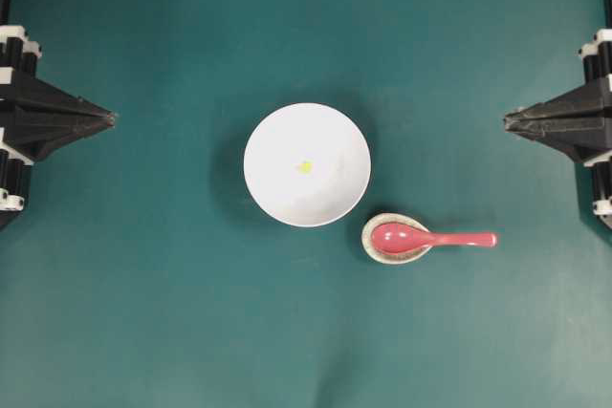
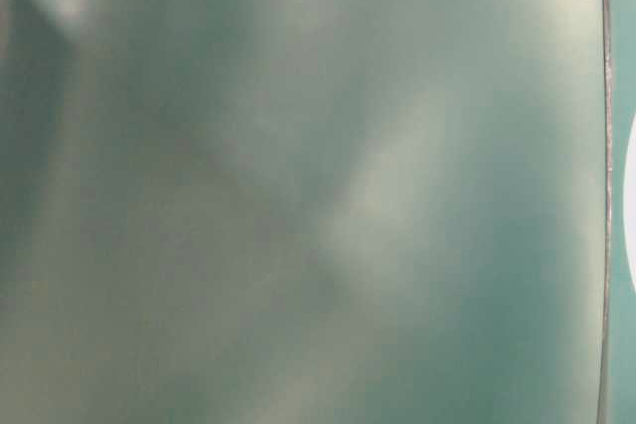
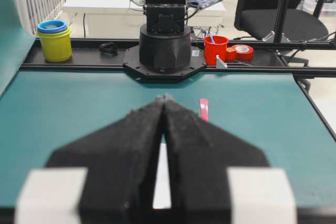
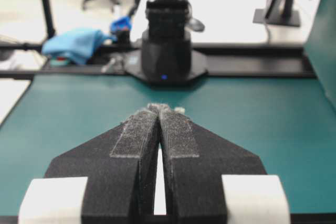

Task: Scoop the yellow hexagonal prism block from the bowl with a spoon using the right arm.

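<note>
Here I am looking down on a wide teal surface (image 1: 143, 312) with an arm parked at each side edge. In the centre sits one white bowl (image 1: 325, 131), the largest dish, and inside it, near the middle, lies the one yellow hexagonal prism block (image 1: 305, 166), a tiny bright speck. Just beside the bowl, towards the lower right in the overhead view, is one small speckled dish (image 1: 375, 250). The scoop of the one pink-red spoon (image 1: 430, 238) rests in it. The spoon's long axis runs left to right across the view, and its handle points out towards my right arm's side. The spoon therefore lies inward and lower in the view from the right hand (image 1: 508, 121), which is clearly nearer to it than the left hand (image 1: 112, 118). I judge the handle end is the natural place to take hold. Both hands are clenched, tips pressed together, and hold nothing. Neither touches any object.
</note>
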### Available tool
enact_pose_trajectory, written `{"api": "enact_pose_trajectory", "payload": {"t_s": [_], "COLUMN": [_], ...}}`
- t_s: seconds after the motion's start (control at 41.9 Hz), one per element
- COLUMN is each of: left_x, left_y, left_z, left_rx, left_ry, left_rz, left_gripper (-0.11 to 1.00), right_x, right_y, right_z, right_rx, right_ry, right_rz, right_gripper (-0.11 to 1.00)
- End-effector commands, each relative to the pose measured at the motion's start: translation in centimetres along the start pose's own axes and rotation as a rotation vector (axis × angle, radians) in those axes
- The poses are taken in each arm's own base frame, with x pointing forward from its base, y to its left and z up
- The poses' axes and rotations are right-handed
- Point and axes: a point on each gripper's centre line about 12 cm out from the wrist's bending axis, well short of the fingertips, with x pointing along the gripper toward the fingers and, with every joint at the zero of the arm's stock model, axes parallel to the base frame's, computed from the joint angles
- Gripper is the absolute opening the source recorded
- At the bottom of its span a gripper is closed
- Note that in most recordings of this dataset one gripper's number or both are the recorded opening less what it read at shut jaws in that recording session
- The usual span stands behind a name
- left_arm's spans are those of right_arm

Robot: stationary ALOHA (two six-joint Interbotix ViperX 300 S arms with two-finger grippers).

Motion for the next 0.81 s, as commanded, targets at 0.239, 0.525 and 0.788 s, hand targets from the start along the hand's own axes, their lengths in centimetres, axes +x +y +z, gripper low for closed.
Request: {"api": "enact_pose_trajectory", "payload": {"t_s": [0.239, 0.525, 0.788], "left_x": [0.3, 0.3, 0.3], "left_y": [0.0, 0.0, 0.0], "left_z": [-0.3, -0.3, -0.4], "left_rx": [-0.012, -0.012, -0.011], "left_ry": [0.055, 0.057, 0.058], "left_rz": [0.000, 0.000, -0.001], "left_gripper": [0.00, 0.00, 0.00], "right_x": [-0.1, 0.0, 0.3], "right_y": [0.1, 0.1, 0.1], "right_z": [1.6, 1.4, 0.6], "right_rx": [-0.004, -0.004, 0.004], "right_ry": [-0.049, -0.040, -0.015], "right_rz": [0.006, 0.004, 0.006], "right_gripper": [0.00, 0.19, 0.51]}}
